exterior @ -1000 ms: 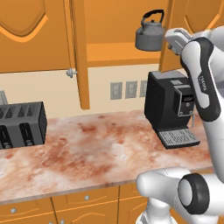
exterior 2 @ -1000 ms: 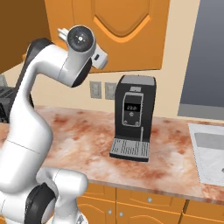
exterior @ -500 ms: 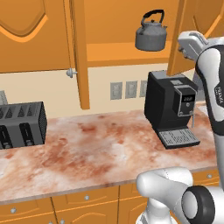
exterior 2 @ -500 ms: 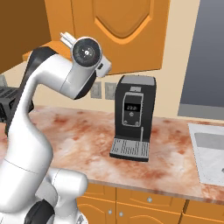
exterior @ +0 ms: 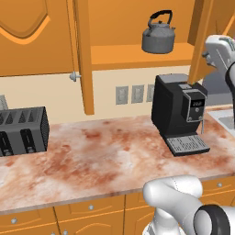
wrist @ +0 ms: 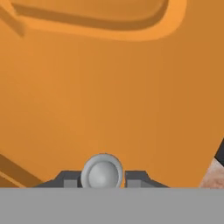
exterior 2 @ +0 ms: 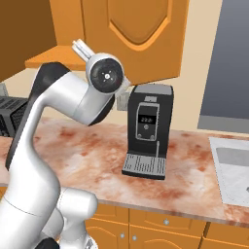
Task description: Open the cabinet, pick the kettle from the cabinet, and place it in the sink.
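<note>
The white Franka arm with dark joints rises from its rounded base link low in both base views, bends at a grey-black elbow and reaches up and forward to shoulder height of the scene. In the right base view the long white forearm slants up from the lower left to a round wrist housing with a dark circular cap, turned toward the camera. In the left base view the white wrist sits at the right edge, high up. In the hand view the two-finger pincer (wrist: 103, 179) has its small dark finger tips (wrist: 69, 179) drawn in close on either side of a small round silver knob (wrist: 103, 171), gripping it.
</note>
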{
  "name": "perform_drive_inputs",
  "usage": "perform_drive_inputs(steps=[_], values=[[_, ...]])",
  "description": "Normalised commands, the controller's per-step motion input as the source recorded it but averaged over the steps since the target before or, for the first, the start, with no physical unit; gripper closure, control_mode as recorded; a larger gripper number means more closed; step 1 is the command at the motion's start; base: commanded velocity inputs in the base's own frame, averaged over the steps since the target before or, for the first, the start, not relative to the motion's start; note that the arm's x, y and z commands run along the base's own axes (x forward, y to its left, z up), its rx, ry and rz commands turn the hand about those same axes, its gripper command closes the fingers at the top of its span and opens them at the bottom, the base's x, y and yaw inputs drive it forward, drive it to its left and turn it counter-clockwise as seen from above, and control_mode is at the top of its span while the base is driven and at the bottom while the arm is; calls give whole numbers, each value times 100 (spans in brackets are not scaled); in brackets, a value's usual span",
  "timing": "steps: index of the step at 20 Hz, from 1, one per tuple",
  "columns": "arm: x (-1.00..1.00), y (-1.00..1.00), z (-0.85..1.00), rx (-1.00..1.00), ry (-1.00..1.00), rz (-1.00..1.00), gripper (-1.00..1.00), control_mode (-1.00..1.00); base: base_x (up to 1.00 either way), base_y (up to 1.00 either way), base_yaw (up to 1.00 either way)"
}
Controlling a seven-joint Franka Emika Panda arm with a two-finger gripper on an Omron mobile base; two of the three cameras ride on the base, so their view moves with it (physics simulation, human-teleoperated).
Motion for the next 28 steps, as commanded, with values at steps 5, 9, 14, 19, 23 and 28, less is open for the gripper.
perform_drive_inputs(steps=[5, 9, 14, 19, 23, 28], values=[[-43, -53, 7, 7, 0, 0, 100, -100, 0, 0, 0], [-41, -53, 6, 4, 0, 0, 100, -100, 0, 0, 0], [-35, -50, 1, 1, 0, 0, 100, -100, 0, 0, 0], [-22, -27, -12, -1, 0, 0, -100, -100, 0, 0, 0], [-14, -6, -29, -1, 0, -1, -100, -100, 0, 0, 0], [-27, -13, -20, 0, 0, -5, -100, -100, 0, 0, 0]])
